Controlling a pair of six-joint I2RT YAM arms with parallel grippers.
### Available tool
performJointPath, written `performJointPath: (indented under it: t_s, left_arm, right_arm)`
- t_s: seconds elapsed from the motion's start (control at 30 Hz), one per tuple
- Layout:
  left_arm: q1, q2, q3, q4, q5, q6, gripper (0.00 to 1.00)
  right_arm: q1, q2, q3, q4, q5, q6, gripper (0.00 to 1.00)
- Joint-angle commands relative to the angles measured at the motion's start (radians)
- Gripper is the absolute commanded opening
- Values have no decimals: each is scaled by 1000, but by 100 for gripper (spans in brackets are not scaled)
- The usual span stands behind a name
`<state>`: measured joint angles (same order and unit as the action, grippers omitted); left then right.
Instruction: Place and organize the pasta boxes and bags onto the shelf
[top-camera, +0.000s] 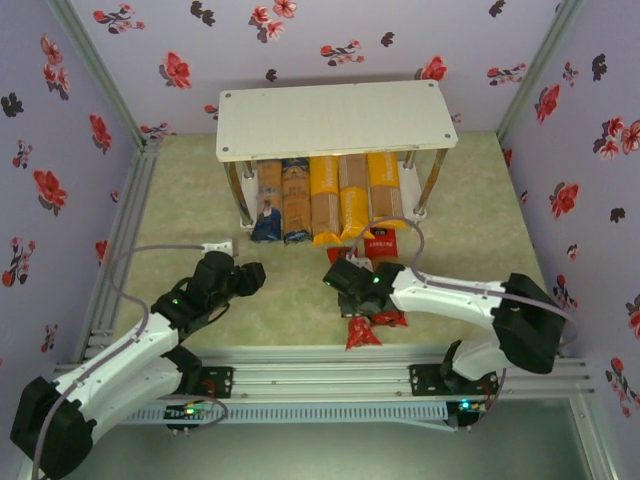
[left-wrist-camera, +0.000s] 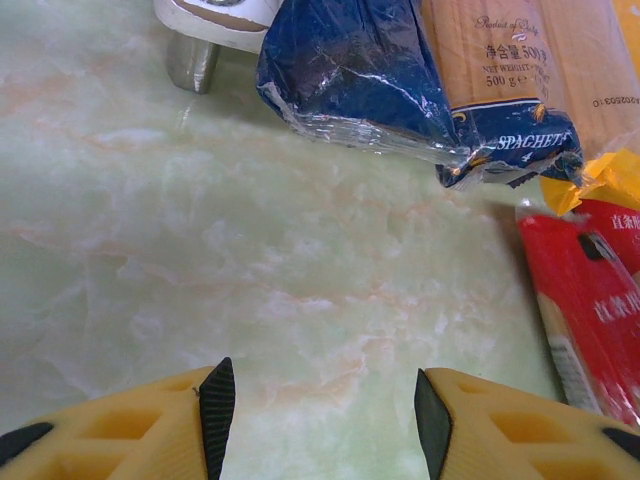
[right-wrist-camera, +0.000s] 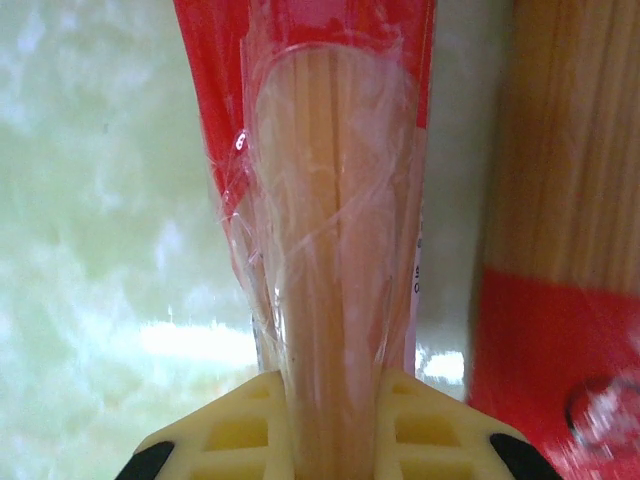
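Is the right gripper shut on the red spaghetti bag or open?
Shut on it. The right gripper's yellow fingers press both sides of the red spaghetti bag's clear window.

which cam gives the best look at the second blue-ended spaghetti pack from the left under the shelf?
Left wrist. The spaghetti pack is close up there: tan body, dark-blue end, printed text readable. Top external shows the pack small, second from the left under the top board of the shelf, print illegible.
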<state>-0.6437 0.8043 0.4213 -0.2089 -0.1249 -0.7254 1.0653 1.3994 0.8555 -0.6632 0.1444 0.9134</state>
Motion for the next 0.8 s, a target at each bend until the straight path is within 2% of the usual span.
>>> performJointPath:
  t_s: [0.0,0.17,0.27,0.37,0.57,0.77]
  left_arm:
    - [9,15,18,16,16,27,53]
    - [13,53,47,21,17,52,53]
    - [13,87,74,22,19,66,53]
    - [13,107,98,23,31,76,53]
    - [13,123,150,11,44,102,53]
    - [13,141,203,-3,63,120,52]
  right_arm:
    - [33,-120,47,-100,14,5,0]
    - [115,-265,162,-266,77,-2,0]
    - [156,-348,286,-381,170,-17,0]
    - [179,-404,408,-422,275,-71,0]
    - [181,-425,586,-313,434,-309,0]
    - [145,-372,768,-162,684,-603,0]
